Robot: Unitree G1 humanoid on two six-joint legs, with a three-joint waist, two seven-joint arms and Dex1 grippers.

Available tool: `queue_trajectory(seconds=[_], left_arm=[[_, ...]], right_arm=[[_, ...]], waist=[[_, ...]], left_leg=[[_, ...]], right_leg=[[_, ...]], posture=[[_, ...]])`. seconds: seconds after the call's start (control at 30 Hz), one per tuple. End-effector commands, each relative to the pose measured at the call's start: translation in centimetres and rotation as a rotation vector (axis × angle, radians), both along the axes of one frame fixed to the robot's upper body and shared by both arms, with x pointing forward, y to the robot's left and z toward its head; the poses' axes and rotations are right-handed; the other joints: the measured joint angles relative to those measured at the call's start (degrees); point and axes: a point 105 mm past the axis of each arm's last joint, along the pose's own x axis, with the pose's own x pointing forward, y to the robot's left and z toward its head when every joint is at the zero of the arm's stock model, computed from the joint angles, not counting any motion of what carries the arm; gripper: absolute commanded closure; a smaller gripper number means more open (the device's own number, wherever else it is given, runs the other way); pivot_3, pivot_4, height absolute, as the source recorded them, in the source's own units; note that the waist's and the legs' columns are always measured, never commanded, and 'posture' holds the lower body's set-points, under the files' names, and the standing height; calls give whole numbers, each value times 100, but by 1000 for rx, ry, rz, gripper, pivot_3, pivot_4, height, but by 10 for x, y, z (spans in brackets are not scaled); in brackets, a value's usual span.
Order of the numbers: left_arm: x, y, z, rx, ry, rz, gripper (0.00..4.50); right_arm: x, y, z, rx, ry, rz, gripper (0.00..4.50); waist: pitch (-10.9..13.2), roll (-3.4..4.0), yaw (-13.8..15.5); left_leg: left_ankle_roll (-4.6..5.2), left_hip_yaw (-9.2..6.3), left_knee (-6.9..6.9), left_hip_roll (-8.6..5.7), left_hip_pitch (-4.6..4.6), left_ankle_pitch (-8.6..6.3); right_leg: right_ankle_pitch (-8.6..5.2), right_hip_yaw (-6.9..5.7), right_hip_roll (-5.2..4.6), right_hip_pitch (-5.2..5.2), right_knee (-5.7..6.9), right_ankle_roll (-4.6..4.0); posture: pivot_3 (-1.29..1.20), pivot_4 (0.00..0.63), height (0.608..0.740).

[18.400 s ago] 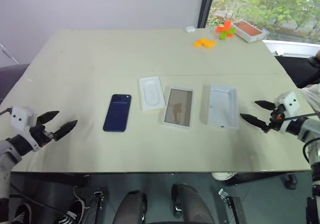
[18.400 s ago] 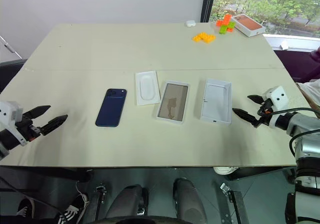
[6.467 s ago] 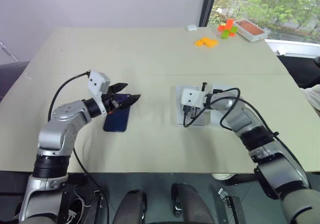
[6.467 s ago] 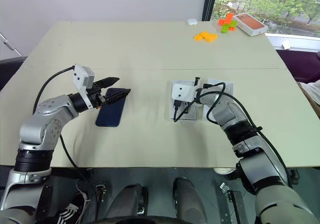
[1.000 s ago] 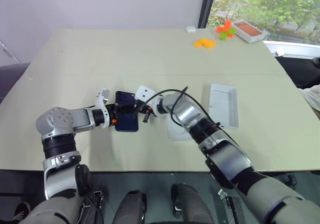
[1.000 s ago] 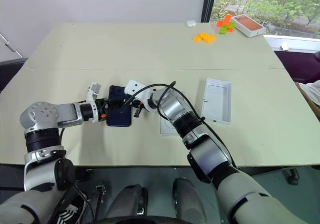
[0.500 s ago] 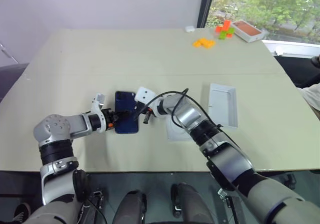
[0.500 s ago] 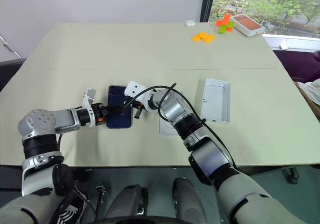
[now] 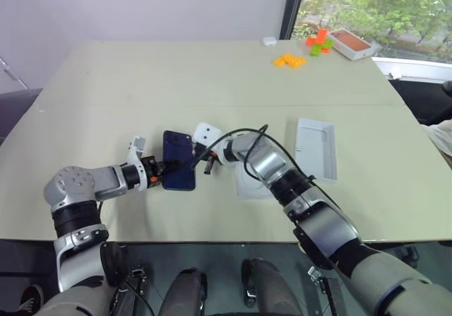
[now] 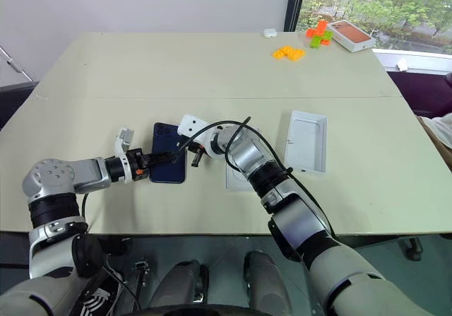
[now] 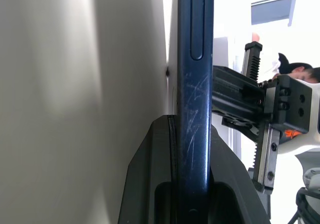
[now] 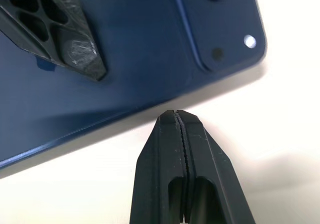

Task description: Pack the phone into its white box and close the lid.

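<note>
The left gripper (image 11: 192, 184) has its two black fingers pinched thin on the long edge of the phone (image 9: 179, 159), a slim dark navy-blue smartphone with a wide camera bar across one end. The right gripper (image 12: 179, 121) has its fingers pressed fully together, tips at the phone's opposite edge, just beside the camera end.

The risk, as I judge it, is a slip: the hold is on a narrow, smooth rim, so the phone could pivot or drop flat when lifted higher, and the shut right tips could nudge it sideways out of the pinch.

The phone is held just above the pale table (image 9: 106, 83), left of the white box (image 9: 248, 183), a shallow white cardboard tray largely hidden under the right forearm. The lid (image 9: 316, 148), a plain white shallow tray, sits further right, well apart.

The left arm reaches in low from the left; the right arm crosses over the box.
</note>
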Motion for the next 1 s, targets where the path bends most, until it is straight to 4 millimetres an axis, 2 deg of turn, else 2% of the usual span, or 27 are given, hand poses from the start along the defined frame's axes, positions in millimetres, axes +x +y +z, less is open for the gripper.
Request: queue_trajectory(seconds=[0.03, 0.1, 0.2, 0.33, 0.43, 0.5, 0.7, 0.83, 1.0], left_arm=[[3, 11, 21, -91, -50, 32, 4455], [4, 15, 30, -121, -75, 37, 4455], [4, 17, 38, -116, -100, 37, 4500], [4, 2, 47, -92, -144, -11, 4500], [10, -22, 61, -109, -185, -51, 4500], [18, -35, 63, -115, -170, -42, 4500], [18, -80, 70, -166, -162, -94, 4500], [14, -104, 66, -183, -126, -103, 4500], [8, -129, 62, -183, -94, -119, 4500]], right_arm=[[3, -10, 36, 237, 54, -29, 4500], [-3, -19, 60, 403, 130, -5, 4500], [-17, -38, 88, 565, 203, 57, 3622], [-39, -57, 104, 607, 182, 152, 1622], [-54, -86, 96, 550, 148, 204, 110], [-63, -106, 89, 503, 143, 225, 42], [-76, -162, 69, 326, 101, 199, 42], [-75, -192, 61, 232, 58, 145, 42], [-70, -208, 55, 201, 36, 77, 42]], waist=[[3, -2, 0], [6, -1, 0], [7, 0, 7], [6, -1, 15], [6, -1, 108], [8, -4, 153], [9, -6, 75], [14, -14, 37], [18, -21, 59]], left_leg=[[1, 0, 0, 0, -1, 0], [2, -2, 0, 0, -11, -1], [0, -2, -3, 2, -26, -1], [-1, -1, -4, 3, -62, 0], [-5, -1, 2, 1, -111, 2], [-3, 1, 4, -1, -112, 1], [0, 10, 2, 0, -105, 0], [-5, 14, 2, 3, -100, 2], [-17, 11, 5, 3, -93, 10]], right_leg=[[0, 0, 0, -1, 0, 0], [0, -1, 0, -10, 0, 0], [0, -2, 0, -21, -8, 1], [0, -3, 0, -51, -16, 1], [1, -5, -2, -101, -11, 2], [1, -8, -5, -98, -17, 3], [1, -3, -2, -97, -15, 4], [1, -1, 2, -96, -7, 5], [2, -1, 8, -90, 1, 3]], posture=[[0, 150, 740], [0, 150, 740], [0, 150, 740], [0, 150, 740], [0, 150, 740], [0, 150, 740], [0, 150, 740], [0, 150, 740], [0, 150, 740]])
